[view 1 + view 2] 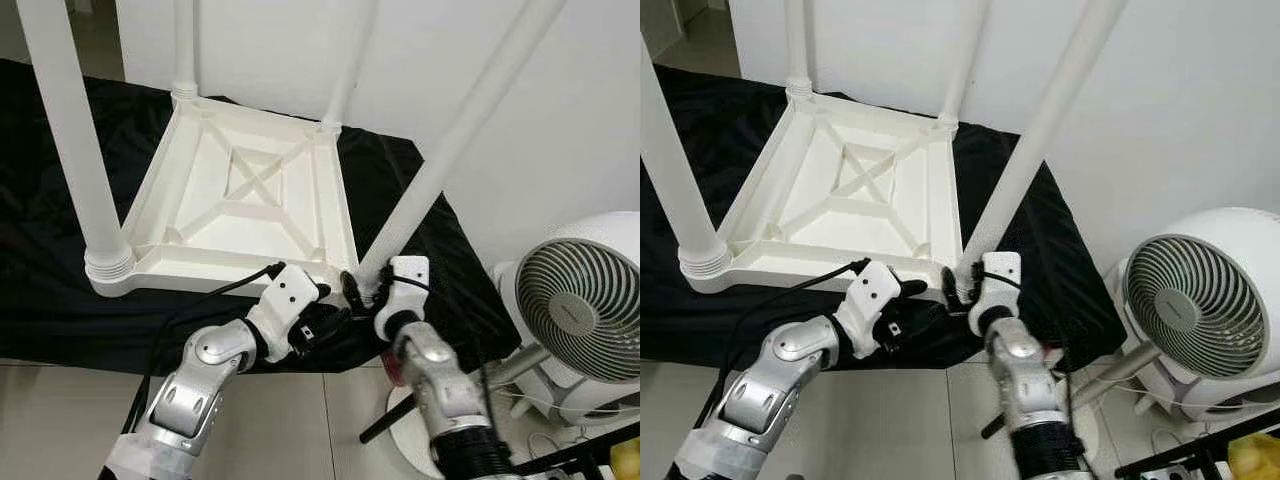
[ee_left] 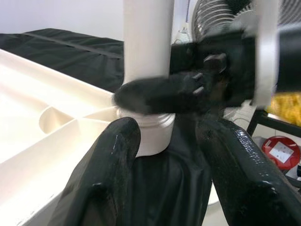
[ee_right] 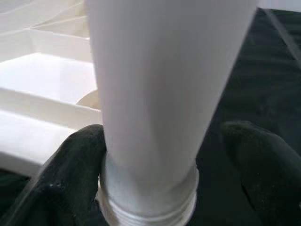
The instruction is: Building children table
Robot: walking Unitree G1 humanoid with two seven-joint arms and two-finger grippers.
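The white tabletop [image 1: 245,195] lies upside down on a black cloth [image 1: 60,300] with four legs up, and the right gripper [image 1: 362,287] has its fingers spread around the base of the near-right leg [image 1: 440,160] — one pad touching, the other apart — while the left gripper [image 1: 322,318] sits open just beside the same threaded collar [image 2: 149,123], holding nothing. That leg stands upright, but it may be only part-seated: a loose, one-sided push could cross-thread it or tip it toward the white fan [image 1: 585,305]. No containers are in view.
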